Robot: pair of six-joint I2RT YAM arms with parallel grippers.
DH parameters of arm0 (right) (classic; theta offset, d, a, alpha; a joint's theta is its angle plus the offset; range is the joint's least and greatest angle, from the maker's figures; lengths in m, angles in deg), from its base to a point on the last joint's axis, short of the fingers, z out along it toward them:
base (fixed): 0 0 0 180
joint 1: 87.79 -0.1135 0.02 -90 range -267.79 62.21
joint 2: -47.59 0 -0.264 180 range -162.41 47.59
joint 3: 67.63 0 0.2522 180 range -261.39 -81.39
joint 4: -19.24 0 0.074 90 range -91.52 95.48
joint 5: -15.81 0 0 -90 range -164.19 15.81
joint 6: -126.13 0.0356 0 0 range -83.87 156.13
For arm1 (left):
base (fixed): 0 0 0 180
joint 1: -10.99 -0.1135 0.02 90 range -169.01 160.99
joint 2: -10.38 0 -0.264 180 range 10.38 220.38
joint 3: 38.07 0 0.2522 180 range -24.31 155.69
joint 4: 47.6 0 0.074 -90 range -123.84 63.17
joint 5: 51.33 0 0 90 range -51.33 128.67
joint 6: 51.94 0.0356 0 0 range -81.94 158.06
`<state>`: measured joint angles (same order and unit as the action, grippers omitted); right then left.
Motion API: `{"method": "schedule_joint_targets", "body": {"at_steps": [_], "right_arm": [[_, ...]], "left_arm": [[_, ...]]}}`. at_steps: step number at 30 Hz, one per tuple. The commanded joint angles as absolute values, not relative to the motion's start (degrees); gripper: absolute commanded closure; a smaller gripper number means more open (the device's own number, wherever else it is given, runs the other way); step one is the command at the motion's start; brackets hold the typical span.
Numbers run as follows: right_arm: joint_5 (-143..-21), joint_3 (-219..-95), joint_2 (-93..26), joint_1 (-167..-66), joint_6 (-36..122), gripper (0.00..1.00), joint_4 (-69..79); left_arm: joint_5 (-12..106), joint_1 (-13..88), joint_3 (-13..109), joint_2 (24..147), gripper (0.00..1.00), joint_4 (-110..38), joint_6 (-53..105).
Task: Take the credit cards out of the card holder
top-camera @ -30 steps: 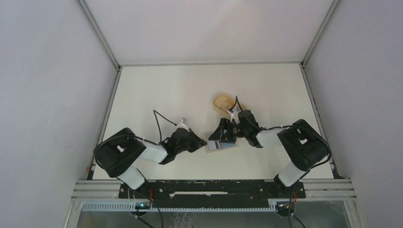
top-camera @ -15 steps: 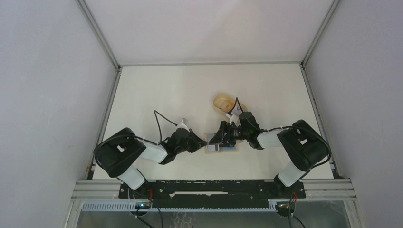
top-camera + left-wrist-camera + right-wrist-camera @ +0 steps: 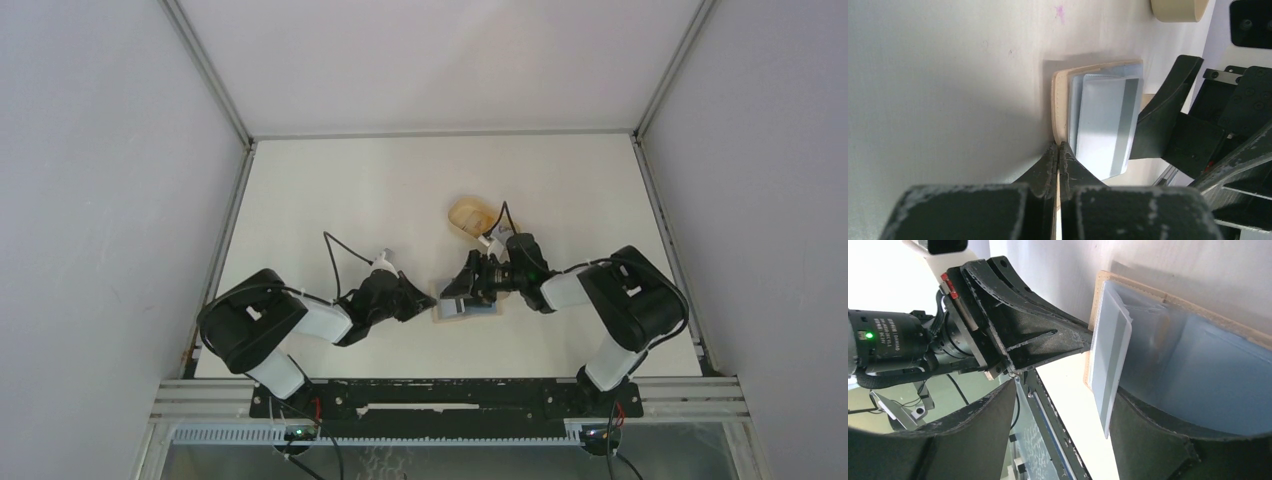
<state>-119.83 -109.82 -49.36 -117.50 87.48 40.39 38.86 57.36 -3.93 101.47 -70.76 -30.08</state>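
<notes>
The tan card holder point(image 3: 446, 312) lies open on the table between the two arms. Its pockets are blue-grey, with one pale, dark-striped credit card at them. In the left wrist view my left gripper point(image 3: 1058, 150) is shut on the near tan edge of the card holder point(image 3: 1060, 100), with the card point(image 3: 1105, 120) just beyond. My right gripper point(image 3: 1063, 405) is open and stands over the holder's far side. In the right wrist view the card point(image 3: 1110, 360) is tilted up on edge against one of its fingers point(image 3: 1158, 440). The left gripper point(image 3: 1068, 342) shows there pinching the holder's edge point(image 3: 1098, 295).
An oval tan tray point(image 3: 472, 215) with a raised rim stands just behind the right gripper, and its edge shows in the left wrist view point(image 3: 1178, 10). The table's near edge and metal rail point(image 3: 450, 385) lie close below the holder.
The right gripper has hardly moved, and the card's edge has come up. The left gripper has kept its hold.
</notes>
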Motion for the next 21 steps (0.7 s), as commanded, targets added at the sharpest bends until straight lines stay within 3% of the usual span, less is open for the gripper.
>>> {"method": "schedule_joint_targets", "body": {"at_steps": [1, 8, 11, 16, 21], "right_arm": [[-122.1, -109.6, -44.0, -114.3, 84.3, 0.27, 37.7], [-122.5, -109.6, -39.9, -109.4, 78.8, 0.33, 29.6], [-121.7, -109.5, -39.8, -108.7, 75.8, 0.47, 26.5], [-118.6, -109.5, -41.2, -108.6, 71.9, 0.99, 21.5], [-117.0, -109.5, -40.3, -107.7, 68.7, 1.0, 17.0]], "left_arm": [[38.0, 57.8, -5.8, 102.7, 1.0, -63.8, -29.0], [38.0, 57.8, -5.7, 103.0, 1.0, -64.0, -29.0], [38.1, 57.8, -5.9, 103.0, 1.0, -64.1, -29.2], [38.1, 57.8, -6.0, 102.9, 1.0, -64.3, -29.2], [38.0, 57.8, -6.2, 102.7, 1.0, -64.3, -29.3]]}}
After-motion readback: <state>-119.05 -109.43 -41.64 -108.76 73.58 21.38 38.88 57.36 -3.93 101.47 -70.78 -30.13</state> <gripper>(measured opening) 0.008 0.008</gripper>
